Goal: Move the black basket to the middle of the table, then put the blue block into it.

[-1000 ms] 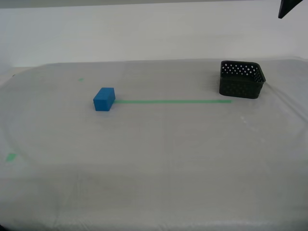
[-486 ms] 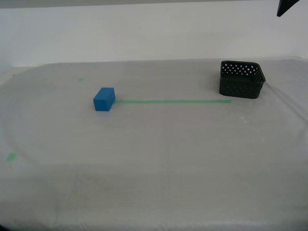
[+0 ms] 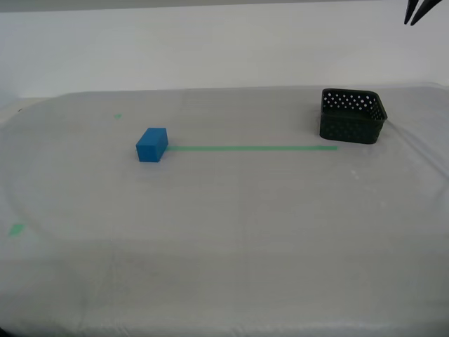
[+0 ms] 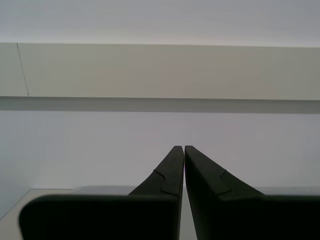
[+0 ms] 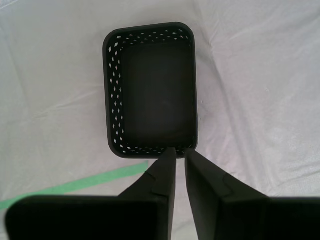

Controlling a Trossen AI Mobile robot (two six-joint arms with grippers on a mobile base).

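Black basket [image 3: 353, 116] and blue block [image 3: 151, 144] unmoved; first gripper [image 5: 180, 152], jaws nearly together, hangs above the basket; transfer not begun.

I work in what looks like a lab test setup: a table [image 3: 224, 232] draped in whitish cloth, marked with green tape [image 3: 252, 147], against a bare white wall [image 3: 210, 49].

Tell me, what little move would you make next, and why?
Probably lower my first gripper toward the black basket and open it. It hangs above the basket with jaws nearly together, nothing held. The basket is empty, far to the exterior view's right, and the blue block waits by the green tape line.
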